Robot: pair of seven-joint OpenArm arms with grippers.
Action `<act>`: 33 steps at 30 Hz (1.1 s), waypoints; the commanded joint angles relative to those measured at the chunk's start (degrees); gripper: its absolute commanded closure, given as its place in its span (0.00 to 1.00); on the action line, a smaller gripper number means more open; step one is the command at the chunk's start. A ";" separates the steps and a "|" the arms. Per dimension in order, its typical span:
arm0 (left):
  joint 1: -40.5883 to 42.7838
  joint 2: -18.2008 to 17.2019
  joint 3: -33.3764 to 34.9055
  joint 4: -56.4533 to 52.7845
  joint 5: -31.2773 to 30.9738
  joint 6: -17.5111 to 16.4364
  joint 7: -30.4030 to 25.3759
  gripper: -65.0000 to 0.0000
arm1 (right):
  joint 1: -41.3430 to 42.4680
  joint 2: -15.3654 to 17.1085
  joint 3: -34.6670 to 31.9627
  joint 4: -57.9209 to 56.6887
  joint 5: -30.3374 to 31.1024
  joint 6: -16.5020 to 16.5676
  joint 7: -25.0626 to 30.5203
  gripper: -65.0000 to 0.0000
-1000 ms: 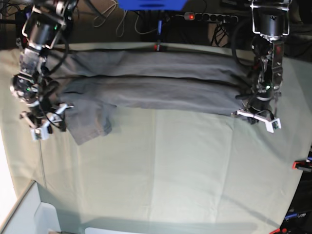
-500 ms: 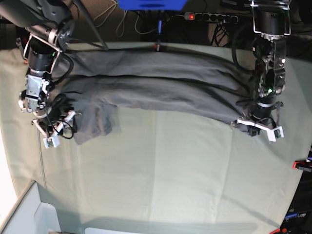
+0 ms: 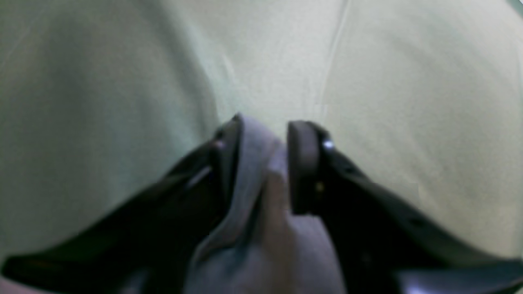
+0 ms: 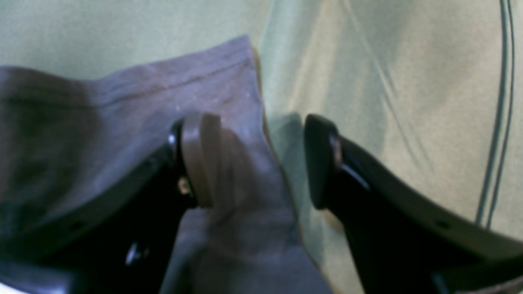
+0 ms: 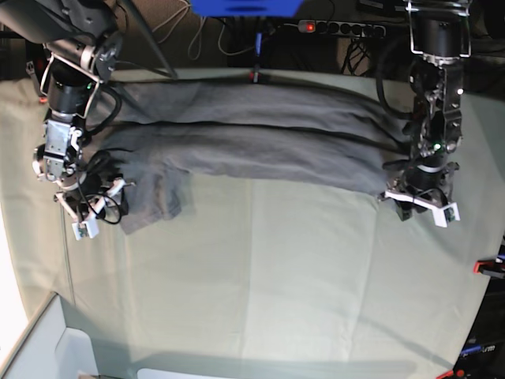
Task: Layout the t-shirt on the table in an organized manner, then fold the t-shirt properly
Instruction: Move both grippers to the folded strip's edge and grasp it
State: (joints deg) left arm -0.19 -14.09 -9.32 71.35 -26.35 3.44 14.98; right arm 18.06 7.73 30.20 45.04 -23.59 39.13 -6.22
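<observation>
The grey t-shirt (image 5: 252, 134) lies stretched in a long, wrinkly band across the far side of the pale green worktop (image 5: 276, 276).

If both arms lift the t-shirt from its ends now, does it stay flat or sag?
Likely sags: the t-shirt lies in soft lengthwise folds and bunches between the left gripper jaws. Probably light and easy to drag, since it wrinkles on the table. The right gripper looks open, so that end may slip free.
</observation>
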 commanded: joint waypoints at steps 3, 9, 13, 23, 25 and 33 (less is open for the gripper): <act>-1.09 -0.46 -0.30 0.87 0.19 0.03 -1.40 0.63 | 0.44 0.32 -0.09 0.28 -0.36 0.87 -1.12 0.50; -2.76 -0.46 -0.30 -2.74 0.19 0.03 -1.31 0.63 | 0.44 0.32 -0.09 0.28 -0.36 0.87 -1.21 0.50; -4.34 -0.46 -0.30 -5.64 -0.07 0.03 -1.40 0.63 | 0.44 0.32 -0.09 0.28 -0.36 0.87 -1.21 0.50; -4.69 -0.46 -0.30 -5.99 -0.07 -0.06 -1.31 0.93 | 0.44 0.32 -0.09 0.28 -0.45 0.87 -1.21 0.50; -4.69 -0.46 -0.30 -6.08 -0.07 -0.06 -1.31 1.00 | 0.53 0.32 -0.09 0.28 -0.45 0.87 -1.21 0.50; -4.52 -0.37 -0.30 -3.09 -0.16 -0.06 -1.31 1.00 | 0.88 0.32 -1.58 0.28 -0.45 0.87 -1.21 0.50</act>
State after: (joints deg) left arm -3.55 -13.93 -9.32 67.00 -26.37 3.66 15.20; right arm 18.09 7.92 28.82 45.06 -23.68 39.03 -6.33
